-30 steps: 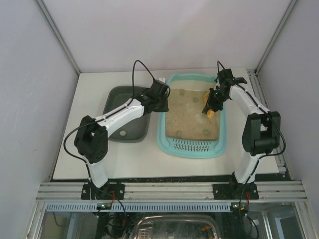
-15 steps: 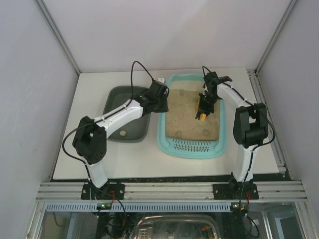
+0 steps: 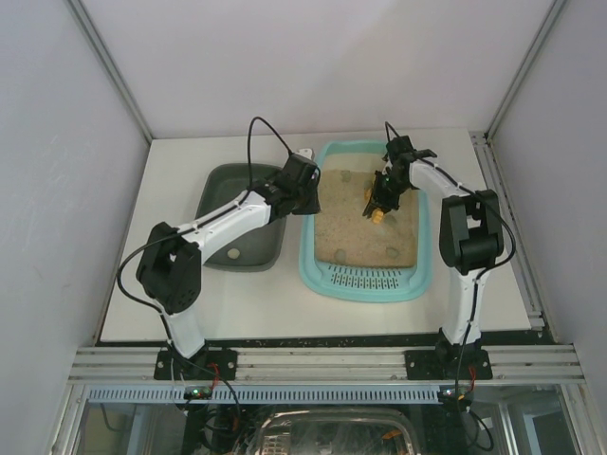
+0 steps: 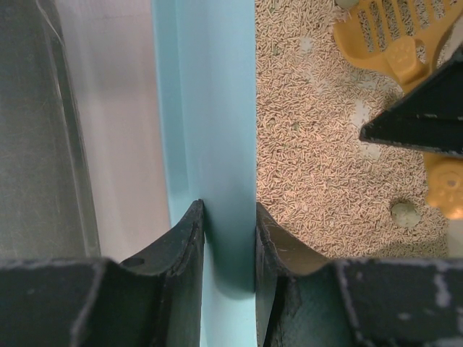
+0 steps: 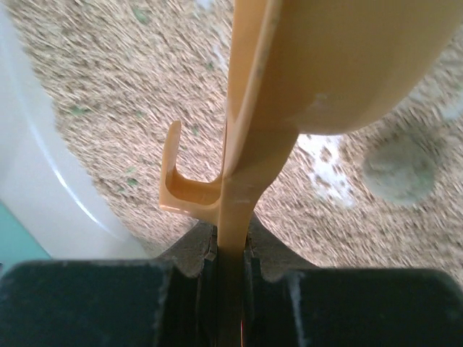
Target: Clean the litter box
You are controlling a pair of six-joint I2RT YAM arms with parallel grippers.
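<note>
The light-turquoise litter box (image 3: 313, 258) holds beige litter with a slotted grate at its near end. My left gripper (image 3: 305, 186) is shut on the box's left rim, which stands between its fingers in the left wrist view (image 4: 217, 130). My right gripper (image 3: 383, 192) is shut on the handle of a yellow slotted scoop (image 3: 377, 212), held over the litter at the back right. In the right wrist view the gripper (image 5: 230, 242) pinches the scoop (image 5: 347, 65) above a grey-green clump (image 5: 399, 171). Clumps lie in the litter (image 3: 392, 252), and one shows in the left wrist view (image 4: 405, 215).
A dark grey-green tray (image 3: 216, 190) sits just left of the litter box, with a small pale clump (image 3: 233, 253) in it. White walls enclose the table on three sides. The left arm lies across the dark tray.
My right gripper has carried the scoop leftward over the litter, from the box's right wall toward the middle back. The left gripper has stayed clamped on the rim.
</note>
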